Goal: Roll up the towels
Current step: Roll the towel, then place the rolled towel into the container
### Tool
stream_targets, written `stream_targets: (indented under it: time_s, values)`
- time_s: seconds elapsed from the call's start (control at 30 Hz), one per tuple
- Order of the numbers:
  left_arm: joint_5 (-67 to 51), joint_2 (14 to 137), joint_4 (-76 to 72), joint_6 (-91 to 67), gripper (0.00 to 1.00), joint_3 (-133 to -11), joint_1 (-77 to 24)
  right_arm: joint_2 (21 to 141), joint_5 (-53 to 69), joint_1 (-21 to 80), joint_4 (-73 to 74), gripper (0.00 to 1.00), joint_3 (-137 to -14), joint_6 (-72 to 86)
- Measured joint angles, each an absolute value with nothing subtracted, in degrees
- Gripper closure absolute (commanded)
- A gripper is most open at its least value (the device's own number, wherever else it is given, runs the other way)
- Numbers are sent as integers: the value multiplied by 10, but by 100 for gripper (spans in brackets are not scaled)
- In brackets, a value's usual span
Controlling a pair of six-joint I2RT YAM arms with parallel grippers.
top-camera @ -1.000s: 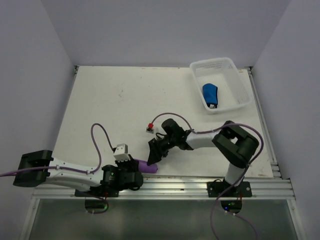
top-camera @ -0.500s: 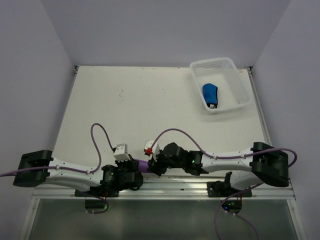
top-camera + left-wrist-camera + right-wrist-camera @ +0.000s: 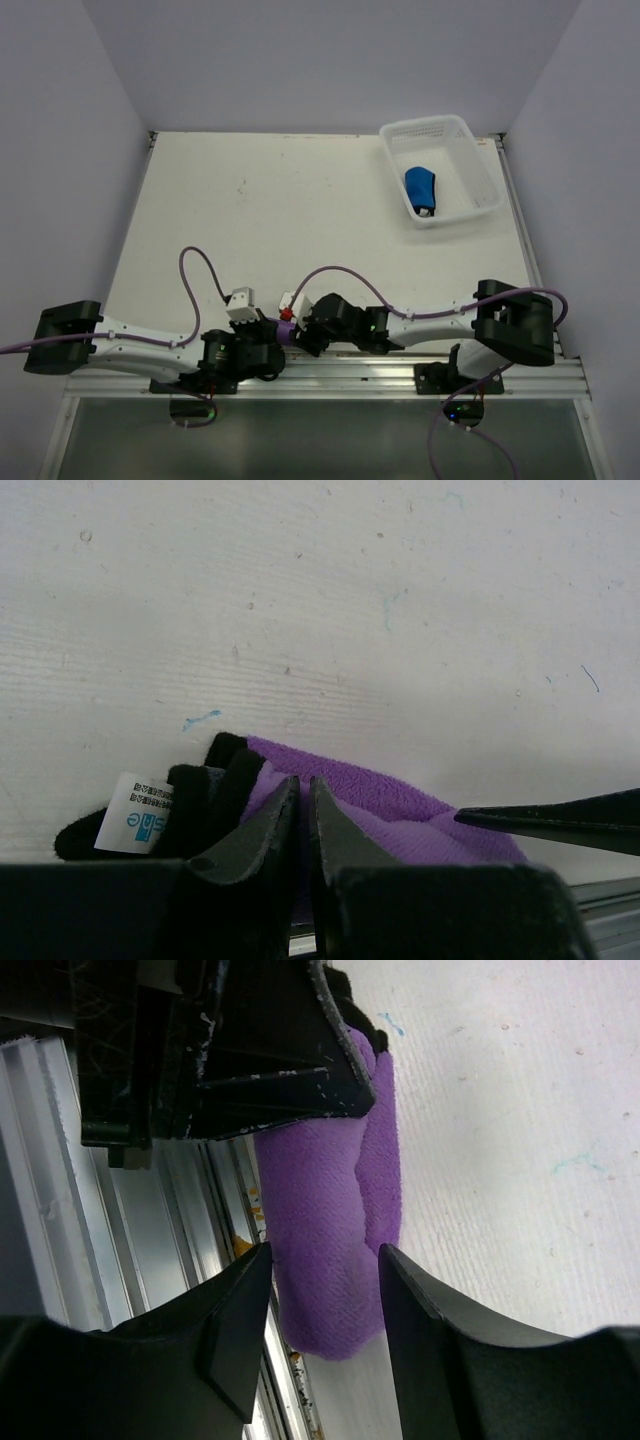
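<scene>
The purple towel [image 3: 283, 329] lies rolled at the table's near edge, a white label at its dark hem [image 3: 137, 819]. My left gripper [image 3: 303, 780] is shut on the purple towel [image 3: 400, 800] near its left end. My right gripper [image 3: 325, 1252] is open, and its fingers [image 3: 235, 1330] straddle the free right end of the purple towel [image 3: 330, 1210] without pressing it. In the top view the right gripper [image 3: 300, 335] sits just right of the left gripper [image 3: 262, 345]. The blue towel [image 3: 421, 188] lies rolled in the white basket [image 3: 425, 122].
The basket stands at the table's far right corner. An aluminium rail [image 3: 400, 365] runs along the near edge, right beside the purple roll [image 3: 120, 1260]. White walls close the table on the left, the back and the right.
My right arm has turned at the near edge, and its jaws now straddle the purple roll's right end. The left gripper has kept its hold and not moved.
</scene>
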State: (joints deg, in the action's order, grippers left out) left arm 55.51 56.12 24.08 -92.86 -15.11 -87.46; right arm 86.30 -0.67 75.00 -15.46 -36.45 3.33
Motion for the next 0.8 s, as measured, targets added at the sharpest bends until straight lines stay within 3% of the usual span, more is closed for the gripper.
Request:
stream_targets:
  time_s: [0.17, 0.8]
  values:
    - [554, 558, 243, -929, 87, -151, -875, 871, -6, 755, -155, 41, -369, 23]
    - [551, 548, 249, -928, 86, -151, -875, 937, -5, 761, -152, 37, -387, -41]
